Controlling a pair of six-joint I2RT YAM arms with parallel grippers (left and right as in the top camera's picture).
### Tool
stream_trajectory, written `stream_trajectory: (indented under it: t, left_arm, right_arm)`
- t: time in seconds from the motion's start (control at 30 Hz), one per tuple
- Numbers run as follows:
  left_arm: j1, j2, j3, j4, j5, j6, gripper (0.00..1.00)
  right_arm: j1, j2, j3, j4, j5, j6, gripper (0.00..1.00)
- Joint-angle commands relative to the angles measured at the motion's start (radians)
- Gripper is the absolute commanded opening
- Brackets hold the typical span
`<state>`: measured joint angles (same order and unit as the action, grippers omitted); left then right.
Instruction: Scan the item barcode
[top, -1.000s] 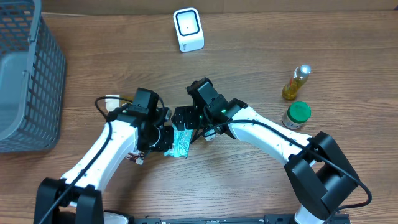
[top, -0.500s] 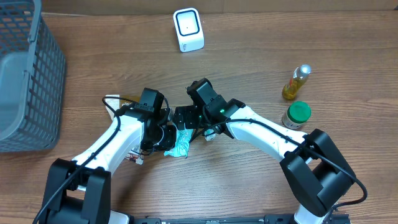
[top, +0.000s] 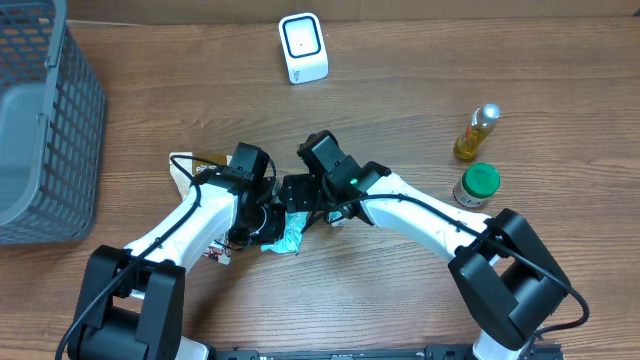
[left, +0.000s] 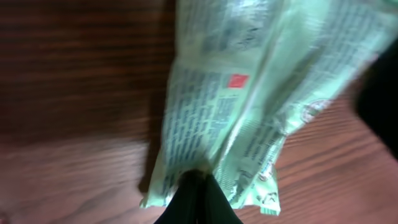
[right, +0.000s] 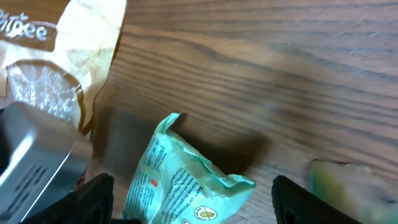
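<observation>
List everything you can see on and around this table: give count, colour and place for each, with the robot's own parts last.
table: one, brown wood, under everything
basket: one, grey mesh, far left
scanner: one, white, top centre
bottle: one, yellow, right side
jar: one, green lid, just below the bottle
green packet: one, pale green, centre
beige packet: one, beige and white, left of the green packet
small object: one, red and white, by the left arm; too small to identify
left arm: one, white and black
right arm: one, white and black
left tool: one, black, shut on the green packet
right tool: one, black, open, over the green packet
</observation>
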<state>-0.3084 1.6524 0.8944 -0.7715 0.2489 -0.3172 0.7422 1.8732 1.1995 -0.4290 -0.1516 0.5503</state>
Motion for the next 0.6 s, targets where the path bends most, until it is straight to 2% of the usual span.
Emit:
stream_trajectory:
  t: [0.0,0.17,0.57]
  left_arm:
    - [-0.005,0.014,-0.007,-0.034,-0.171,-0.078,0.04]
    - [-0.004,0.014,-0.007,-0.071,-0.257,-0.119,0.04]
    - [-0.005,0.014,-0.007,-0.065,-0.282,-0.125,0.04]
  right_arm:
    - [0.028,0.003,-0.003,0.009,0.002,0.008,0.79]
    - [0.034,0.003,-0.003,0.01,0.009,0.028,0.79]
    - [0.037,0.004,-0.003,0.011,-0.007,0.056,0.79]
